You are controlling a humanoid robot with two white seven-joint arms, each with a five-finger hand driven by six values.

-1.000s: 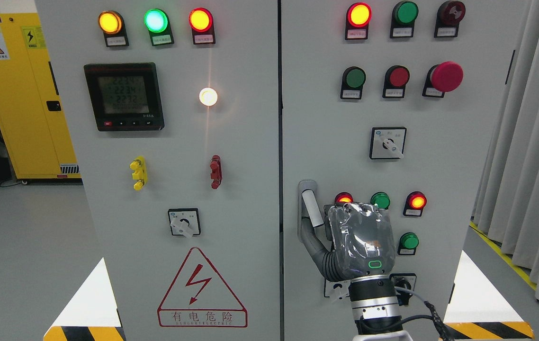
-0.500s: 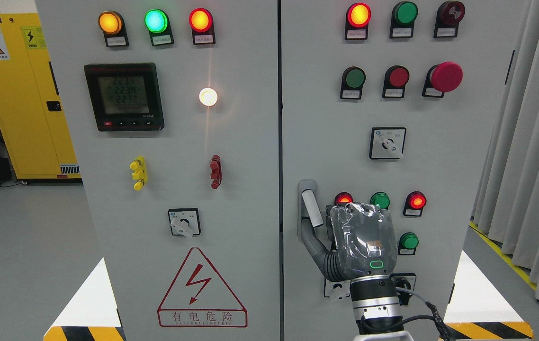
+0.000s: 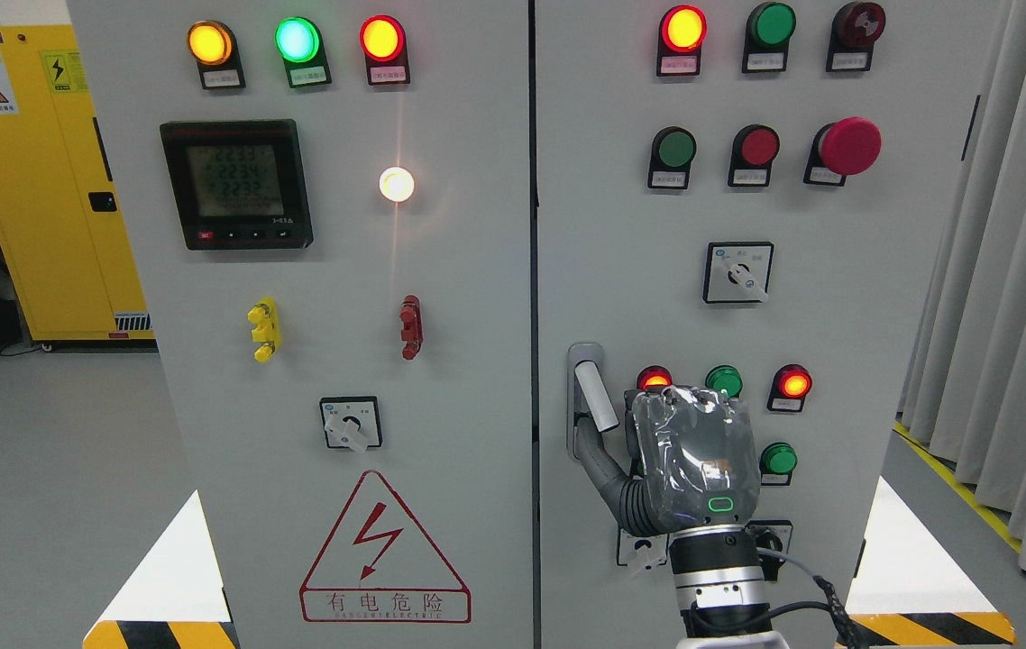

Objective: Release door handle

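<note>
Fingers (image 3: 608, 469) just below door handle (image 3: 592, 395)

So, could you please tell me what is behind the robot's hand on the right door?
The right hand partly covers a lit red lamp and a green lamp. Whatever lies directly behind its palm is hidden.

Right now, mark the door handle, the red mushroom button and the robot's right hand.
door handle (image 3: 593, 393): head view, on the silver lever.
red mushroom button (image 3: 850, 145): head view, centre of its cap.
right hand (image 3: 693, 460): head view, on the back of the hand.
</note>
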